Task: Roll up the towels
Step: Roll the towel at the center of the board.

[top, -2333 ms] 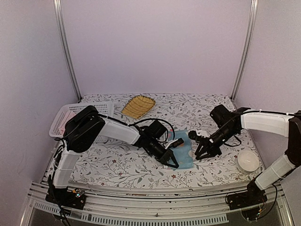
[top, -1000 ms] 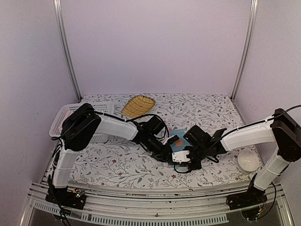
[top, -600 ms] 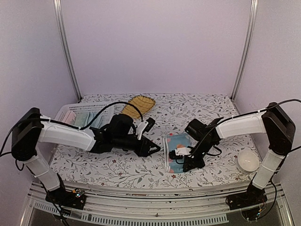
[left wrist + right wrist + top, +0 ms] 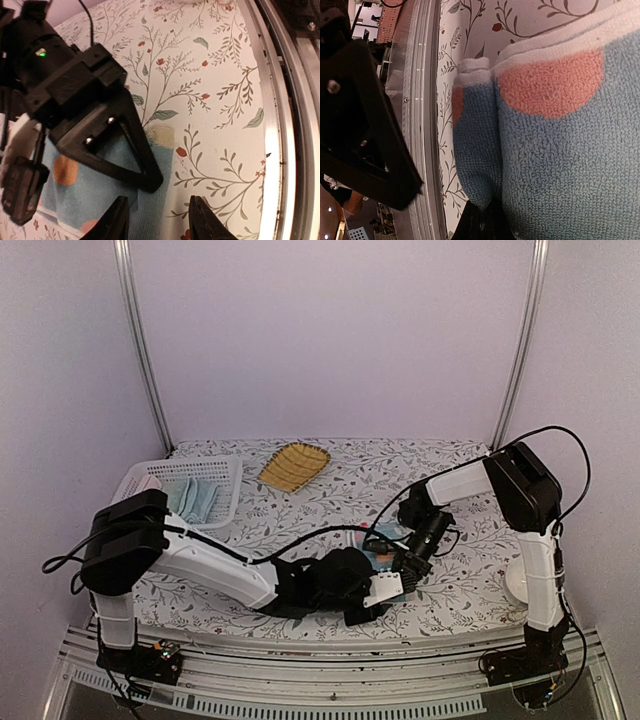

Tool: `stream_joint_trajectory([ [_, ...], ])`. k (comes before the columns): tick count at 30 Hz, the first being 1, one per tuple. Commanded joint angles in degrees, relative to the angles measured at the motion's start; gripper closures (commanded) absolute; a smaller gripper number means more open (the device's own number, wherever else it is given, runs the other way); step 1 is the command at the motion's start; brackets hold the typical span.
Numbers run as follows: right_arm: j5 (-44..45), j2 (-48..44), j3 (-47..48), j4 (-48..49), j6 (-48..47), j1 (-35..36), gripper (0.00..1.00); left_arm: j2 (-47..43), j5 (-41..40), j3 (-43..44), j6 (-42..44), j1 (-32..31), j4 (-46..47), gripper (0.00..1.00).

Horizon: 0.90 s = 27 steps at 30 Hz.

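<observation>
Towels first: the small light-blue terry towel with orange and coral-pink prints (image 4: 92,205) lies on the floral tablecloth (image 4: 210,85), well nearer the arm bases than the yellow ribbed leaf-shaped tray (image 4: 293,465) and off to that tray's right. The larger plain light-blue towel (image 4: 195,498) sits in the white slotted basket (image 4: 128,488) just left of the tray. My right gripper (image 4: 482,222) looks pinched together on a doubled fold at the printed towel's white-hemmed edge, and from what I can see it is only a thin bite. My left gripper (image 4: 160,202) hangs with fingers apart over the same edge, holding nothing, very close to the right one. I judge two risks: the black fingers knocking each other in that crowded spot, and the fold slipping out of the shallow pinch so the roll goes slack — or the left fingers nipping tablecloth along with towel.
</observation>
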Motion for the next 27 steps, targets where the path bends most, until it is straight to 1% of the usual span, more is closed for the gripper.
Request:
stream_joint_trajectory([
  [1,0.9,1.4,0.8,-0.9,-1.7,-0.1,0.96,7.5,1.2,5.9,6.8,1.8,-9.2,0.58],
  [4,1.0,1.1,0.3,-0.2,-1.0,-0.1,0.96,10.5,0.1,7.6,6.9,2.6,-11.2,0.61],
  [7,0.5,0.8,-0.3,0.2,-1.1,0.0,0.96,11.0,-0.7,8.0,6.8,2.6,-11.7,0.68],
  [9,0.1,0.6,-0.4,0.4,-1.1,-0.1,0.96,11.0,-0.7,8.1,6.4,2.6,-11.7,0.73],
  [11,0.0,0.6,-0.3,0.4,-1.1,0.0,0.96,10.9,-0.8,8.3,6.0,2.6,-11.8,0.82],
  [14,-0.2,-0.3,-0.1,-0.7,-1.8,-0.1,0.96,11.4,-1.3,9.2,4.9,3.0,-13.0,0.92],
  [16,-0.7,-2.6,0.0,-2.1,-2.9,-0.1,0.9,11.1,0.1,9.9,3.7,3.6,-14.5,0.96],
  [18,-0.9,-6.3,0.0,-2.7,-3.8,-0.5,0.76,10.3,3.2,10.5,1.9,4.2,-16.1,0.99],
  [19,-1.0,-8.6,0.0,-2.6,-3.7,-0.9,0.72,9.8,4.7,11.1,0.8,4.6,-17.3,1.0],
  [21,-1.0,-13.1,0.2,-2.2,-3.2,-2.1,0.69,9.6,10.4,13.7,-2.0,5.4,-21.7,1.0],
  [23,-1.1,-17.3,0.3,-0.5,-1.3,-3.6,0.66,10.2,15.3,18.1,-5.4,6.0,-29.1,1.0],
  [27,1.1,-26.8,-2.8,6.8,4.8,-6.6,0.65,13.7,26.3,24.4,-12.8,8.3,-38.0,1.0],
])
